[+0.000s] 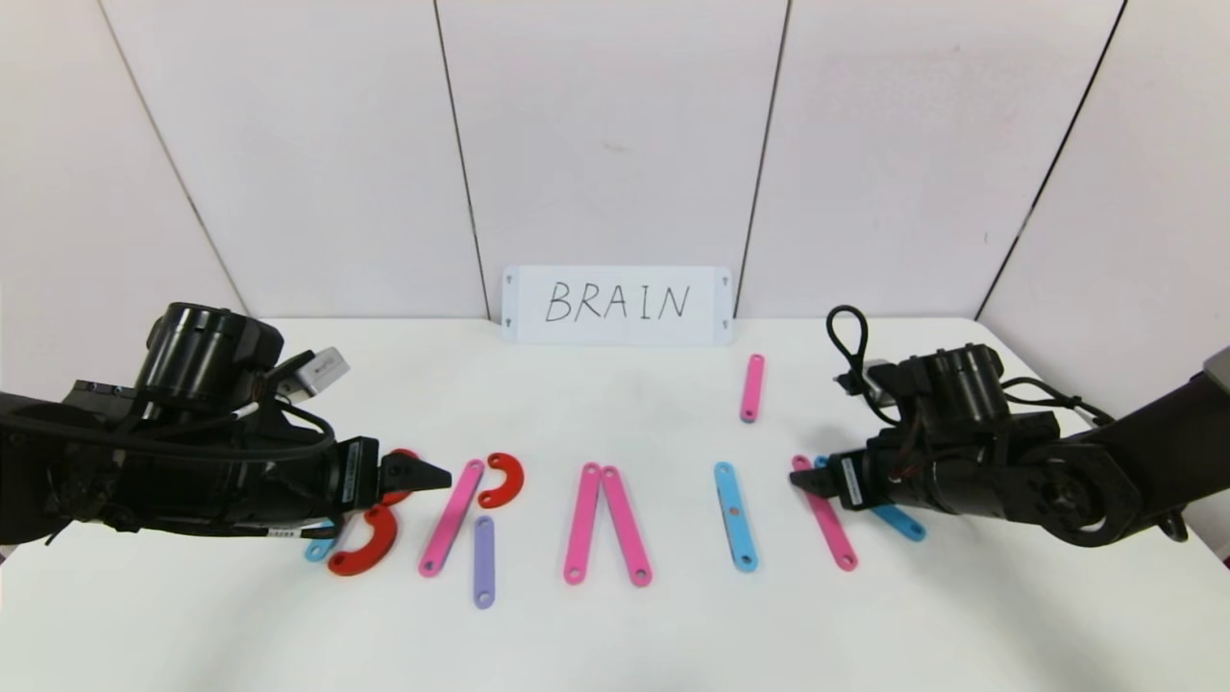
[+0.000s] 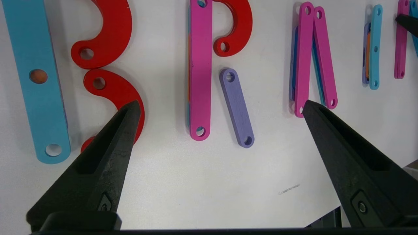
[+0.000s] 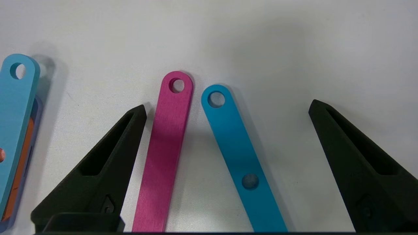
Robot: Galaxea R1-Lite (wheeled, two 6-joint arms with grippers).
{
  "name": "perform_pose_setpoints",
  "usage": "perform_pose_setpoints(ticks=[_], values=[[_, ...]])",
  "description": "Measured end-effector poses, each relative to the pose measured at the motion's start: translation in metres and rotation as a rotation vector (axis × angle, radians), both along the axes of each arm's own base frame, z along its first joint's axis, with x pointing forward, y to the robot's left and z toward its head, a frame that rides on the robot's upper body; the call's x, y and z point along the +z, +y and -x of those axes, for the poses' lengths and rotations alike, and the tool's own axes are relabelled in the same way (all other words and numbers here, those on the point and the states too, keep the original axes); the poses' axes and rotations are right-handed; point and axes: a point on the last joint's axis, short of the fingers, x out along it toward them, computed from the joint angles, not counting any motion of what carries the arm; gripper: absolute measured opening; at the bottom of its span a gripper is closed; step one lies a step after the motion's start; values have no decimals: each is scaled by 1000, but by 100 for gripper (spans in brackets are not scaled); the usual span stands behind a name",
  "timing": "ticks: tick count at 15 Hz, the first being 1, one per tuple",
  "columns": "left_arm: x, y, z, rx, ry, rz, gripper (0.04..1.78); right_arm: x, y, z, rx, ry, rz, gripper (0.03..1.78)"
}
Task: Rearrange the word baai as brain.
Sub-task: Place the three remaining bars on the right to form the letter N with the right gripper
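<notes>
A: Nearest the head camera lies the purple bar (image 1: 483, 561), flat on the white worktop (image 1: 615, 634), just below the red arc (image 1: 502, 480) and beside the slanted pink bar (image 1: 451, 517). Those three make the R.

B: And the rest of the word?

A: Leftmost, a blue bar (image 2: 36, 81) with two red arcs (image 2: 107, 65) forms the B, partly under the left gripper (image 1: 423, 475). Two pink bars (image 1: 605, 524) meet at the top for the A, with no crossbar. A blue bar (image 1: 735, 516) stands as the I. Under the right gripper (image 1: 805, 478) a pink bar (image 3: 165, 153) and a blue bar (image 3: 240, 156) splay apart, and a spare pink bar (image 1: 751, 387) lies farther back, near the BRAIN card (image 1: 616, 305).

B: Jaws?

A: Both sets are spread wide and hold nothing; each hovers low over its end of the row.

B: How would the pieces handle?

A: I'd judge them light, stiff and slick. Lying flat, they offer only thin edges, so pinch across the narrow width, near mid-length, or a bar may swing or skid against its neighbours.
</notes>
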Motion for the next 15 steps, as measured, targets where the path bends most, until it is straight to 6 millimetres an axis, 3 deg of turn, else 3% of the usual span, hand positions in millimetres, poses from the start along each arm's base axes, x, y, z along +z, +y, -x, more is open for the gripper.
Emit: perform_pose_setpoints(ticks=[15], values=[[0,0,0,-1,3,0,174,6,-8,-3,-25,-19,-16,173]])
